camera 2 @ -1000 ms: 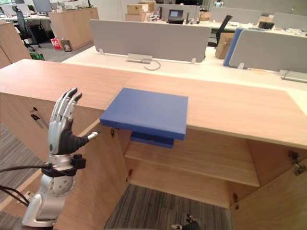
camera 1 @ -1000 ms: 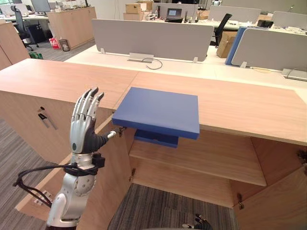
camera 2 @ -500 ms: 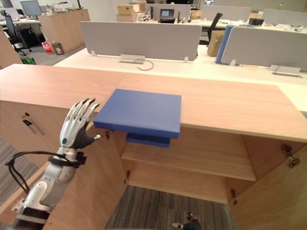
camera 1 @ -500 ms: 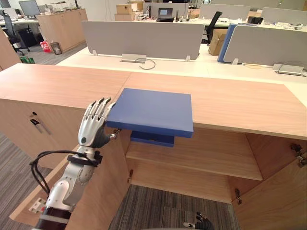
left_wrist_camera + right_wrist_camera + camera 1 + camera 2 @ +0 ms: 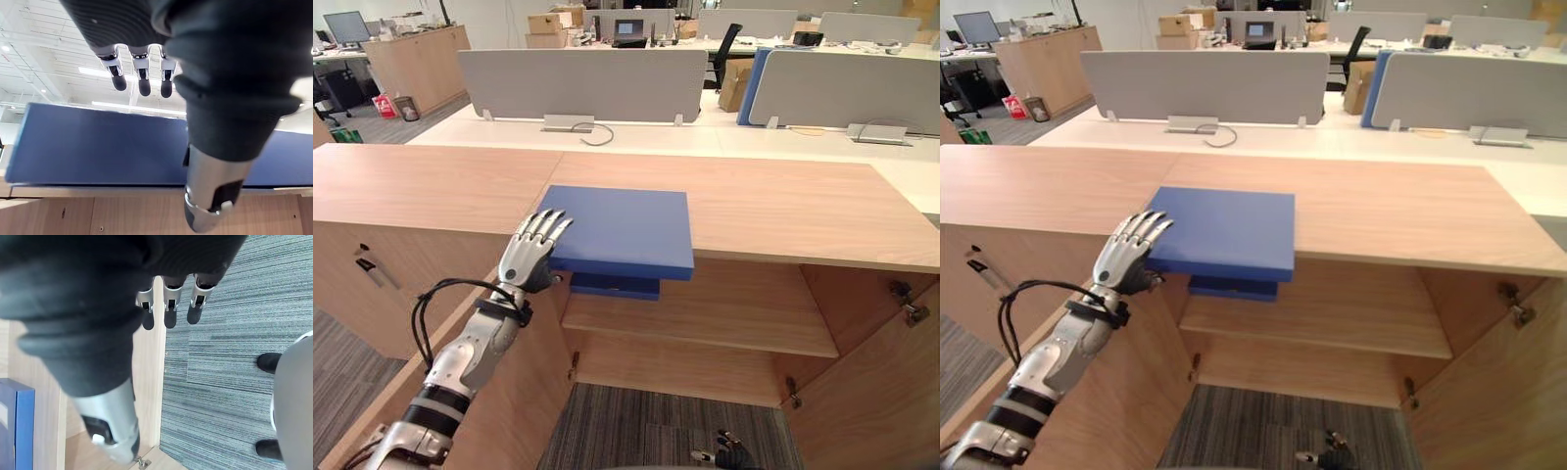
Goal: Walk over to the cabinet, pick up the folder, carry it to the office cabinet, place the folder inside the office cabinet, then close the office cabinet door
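As the left hand (image 5: 525, 262) spreads straight fingers (image 5: 541, 227), folder (image 5: 626, 227) lies flat, long axis left-right.

Free room around the folder

You are facing the folder (image 5: 622, 230) overhanging the cabinet top (image 5: 783, 211). Right of the folder, the shelf (image 5: 724, 318) is lying bare. Directly under the folder, a second blue item (image 5: 615, 286) is taking up the shelf. Left of the folder, the open door (image 5: 524, 392) and your left hand (image 5: 530, 257) are narrowing the gap.
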`<state>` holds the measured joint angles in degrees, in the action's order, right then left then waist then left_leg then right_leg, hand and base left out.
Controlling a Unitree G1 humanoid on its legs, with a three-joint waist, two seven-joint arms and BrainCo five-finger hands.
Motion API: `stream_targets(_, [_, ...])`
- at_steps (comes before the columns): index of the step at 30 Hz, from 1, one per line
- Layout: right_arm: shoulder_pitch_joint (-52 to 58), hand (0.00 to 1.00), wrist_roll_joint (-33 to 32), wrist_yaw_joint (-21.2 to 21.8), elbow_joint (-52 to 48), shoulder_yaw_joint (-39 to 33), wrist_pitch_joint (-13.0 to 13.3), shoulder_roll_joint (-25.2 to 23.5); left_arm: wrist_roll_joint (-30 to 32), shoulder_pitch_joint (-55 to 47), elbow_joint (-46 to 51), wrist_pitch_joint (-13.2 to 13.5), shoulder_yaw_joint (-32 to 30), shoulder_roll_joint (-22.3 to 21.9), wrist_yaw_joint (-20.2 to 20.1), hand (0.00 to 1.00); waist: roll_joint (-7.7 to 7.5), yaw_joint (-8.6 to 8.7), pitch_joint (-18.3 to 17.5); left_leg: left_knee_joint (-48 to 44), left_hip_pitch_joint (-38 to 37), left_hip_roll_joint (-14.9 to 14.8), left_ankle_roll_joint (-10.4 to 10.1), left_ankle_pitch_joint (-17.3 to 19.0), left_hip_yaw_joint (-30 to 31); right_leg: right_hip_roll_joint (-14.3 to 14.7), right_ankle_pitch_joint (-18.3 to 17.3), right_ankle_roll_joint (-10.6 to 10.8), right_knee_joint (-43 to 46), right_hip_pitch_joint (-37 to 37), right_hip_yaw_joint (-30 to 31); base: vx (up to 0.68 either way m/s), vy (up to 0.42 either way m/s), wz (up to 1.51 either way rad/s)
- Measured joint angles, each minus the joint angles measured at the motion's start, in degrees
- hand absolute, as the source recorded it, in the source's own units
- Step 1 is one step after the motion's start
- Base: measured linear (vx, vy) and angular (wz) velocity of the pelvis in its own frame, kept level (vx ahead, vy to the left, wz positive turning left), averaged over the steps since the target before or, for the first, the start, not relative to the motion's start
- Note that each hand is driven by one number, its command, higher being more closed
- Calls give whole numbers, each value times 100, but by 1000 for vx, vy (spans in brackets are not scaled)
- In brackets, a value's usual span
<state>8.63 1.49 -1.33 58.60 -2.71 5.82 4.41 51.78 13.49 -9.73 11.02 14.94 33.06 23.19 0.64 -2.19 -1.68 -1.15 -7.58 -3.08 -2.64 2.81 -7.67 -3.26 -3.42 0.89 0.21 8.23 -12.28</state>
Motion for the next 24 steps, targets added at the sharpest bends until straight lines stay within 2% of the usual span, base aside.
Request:
stream_targets(10, [14,0,-5,0,-31,-47,35,128,96,456,-766,-71,277,130,-22,0,20,151,23,42,-53,-9,-5,3,-140,34,39,5,-17,-32,143,-21,12,-7])
stream_targets(11, [22,0,-4,0,-20,-50,34,171,175,569,-859,-97,384,180,-23,100,17,154,26,42,-53,-10,-5,3,-141,38,39,5,-19,-32,144,0,0,0])
stream_targets(24, [520,0,-3,-14,190,-27,34,375,524,1368,-1800,-216,525,224,109,100,52,279,50,72,-149,-28,-32,-3,-236,33,69,0,-18,9,240,-18,7,-3])
